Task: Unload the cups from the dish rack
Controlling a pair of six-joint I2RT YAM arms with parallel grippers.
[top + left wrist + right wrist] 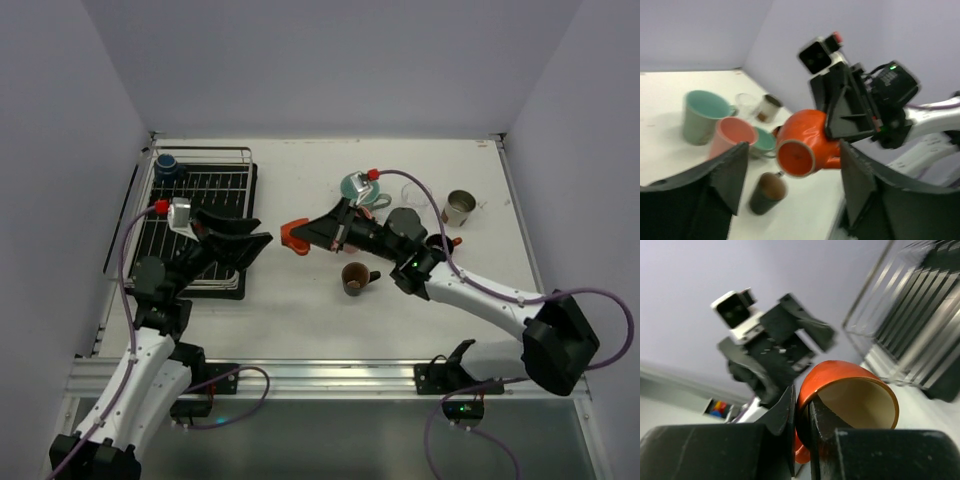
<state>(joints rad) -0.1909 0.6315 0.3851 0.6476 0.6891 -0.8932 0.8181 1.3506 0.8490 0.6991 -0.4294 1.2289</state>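
Note:
My right gripper is shut on the rim of an orange espresso cup, held on its side above the table just right of the dish rack. The right wrist view shows one finger inside the cup and one outside. My left gripper is open and empty at the rack's right edge, facing the orange cup, its fingers apart on either side. A blue cup stands in the rack's far left corner. The rack also shows in the right wrist view.
On the table right of the rack stand a brown cup, a teal mug, a clear glass and a metal cup. The left wrist view shows a salmon tumbler and two teal mugs.

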